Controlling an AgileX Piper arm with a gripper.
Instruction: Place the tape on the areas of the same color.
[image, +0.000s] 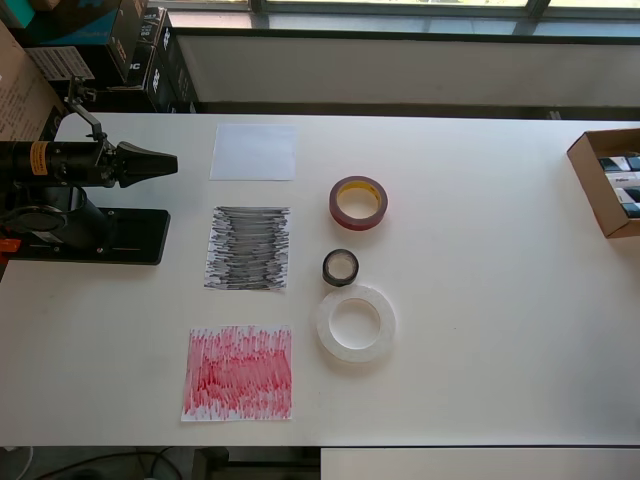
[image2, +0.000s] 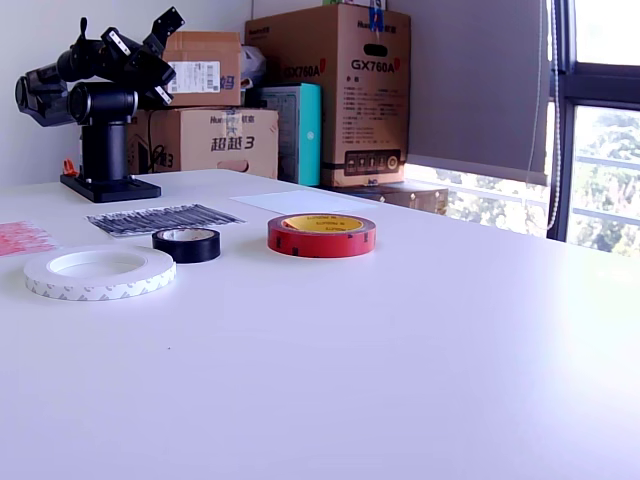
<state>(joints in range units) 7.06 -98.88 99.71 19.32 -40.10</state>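
Three tape rolls lie in a column on the white table. The dark-red roll (image: 359, 202) (image2: 321, 234) is farthest back, the small black roll (image: 340, 267) (image2: 186, 244) sits in the middle, and the large translucent white roll (image: 356, 322) (image2: 99, 273) is nearest the front. To their left in the overhead view lie three sheets: plain white (image: 254, 151) (image2: 300, 201), scribbled black (image: 248, 248) (image2: 160, 218) and scribbled red (image: 238, 372) (image2: 20, 238). No roll touches a sheet. My gripper (image: 165, 163) (image2: 168, 22) is folded back over the arm base, shut and holding nothing, left of the white sheet.
The arm's black base (image: 90, 235) (image2: 108, 187) stands at the overhead view's left edge. An open cardboard box (image: 610, 180) with items sits at the table's right edge. Stacked cartons (image2: 340, 90) stand behind the table.
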